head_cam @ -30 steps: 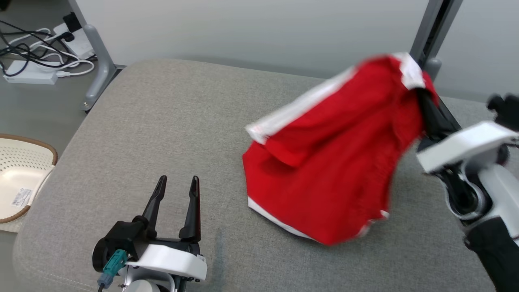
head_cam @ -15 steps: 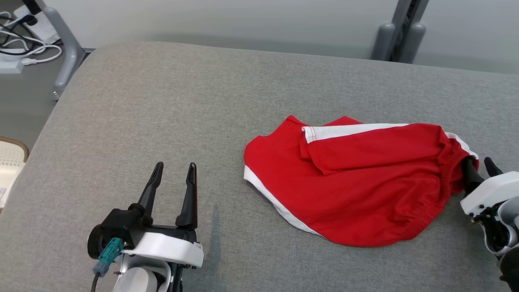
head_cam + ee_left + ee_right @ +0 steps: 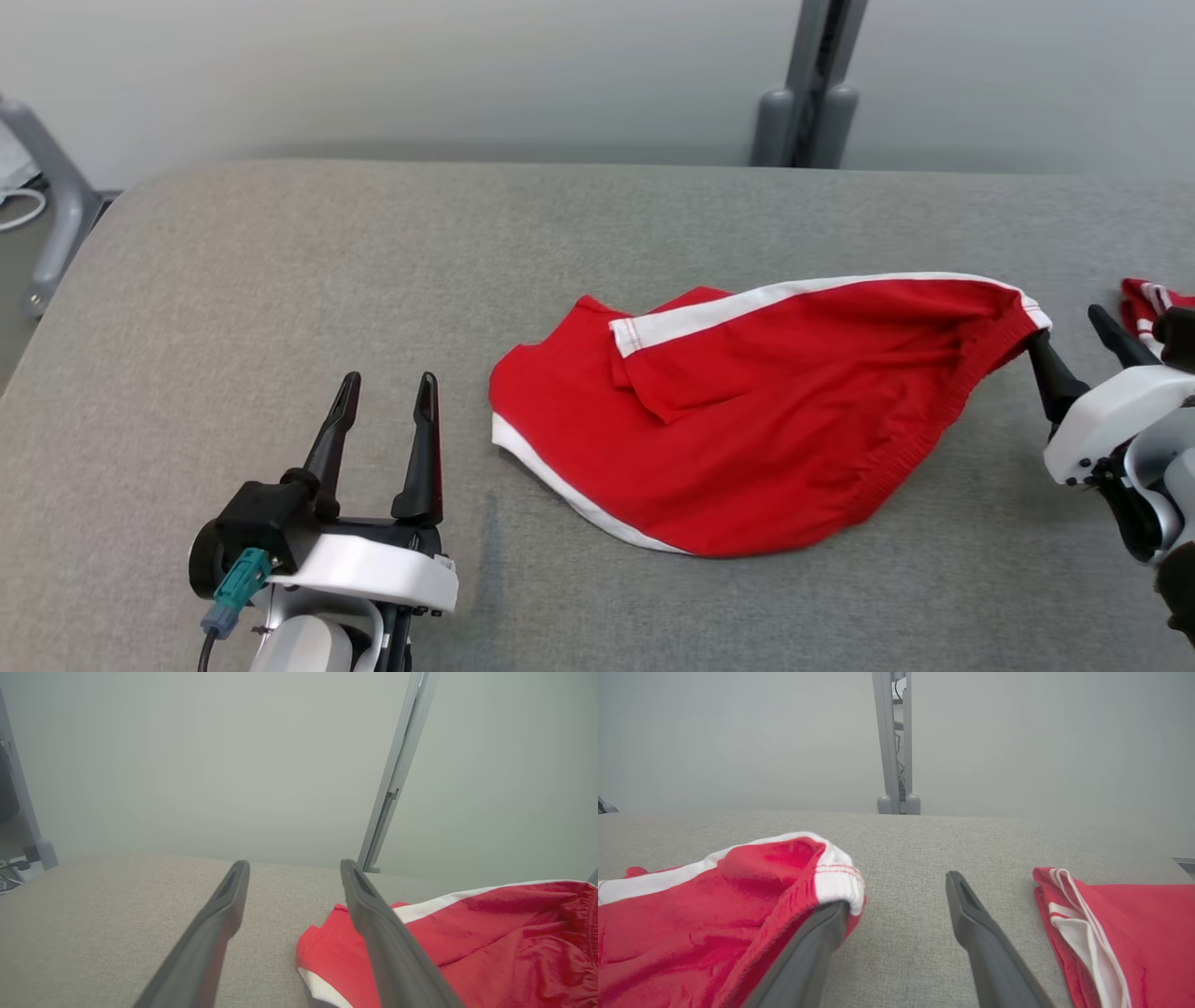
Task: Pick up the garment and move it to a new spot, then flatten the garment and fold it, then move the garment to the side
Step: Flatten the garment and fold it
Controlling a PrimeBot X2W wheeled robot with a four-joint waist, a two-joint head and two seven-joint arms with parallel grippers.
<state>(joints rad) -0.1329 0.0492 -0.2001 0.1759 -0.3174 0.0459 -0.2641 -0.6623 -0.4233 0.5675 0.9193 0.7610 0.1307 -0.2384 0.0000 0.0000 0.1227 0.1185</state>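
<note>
We see the red fabric shorts (image 3: 747,439), with white side stripes and a white hem, lying rumpled on the middle-right of the grey cloth-covered tabletop (image 3: 280,261). One leg flap is folded over, and the gathered waistband points toward the tabletop's right edge. Our right gripper (image 3: 1064,325) stands spread wide, one finger (image 3: 803,952) touching that waistband. Our left gripper (image 3: 389,378) hovers over the tabletop's front left, jaws wide apart and empty.

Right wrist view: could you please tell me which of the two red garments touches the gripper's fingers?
The crumpled red shorts, left in that view: their white-trimmed waistband drapes over one finger of the open right gripper. The other red garment lies apart.
</note>
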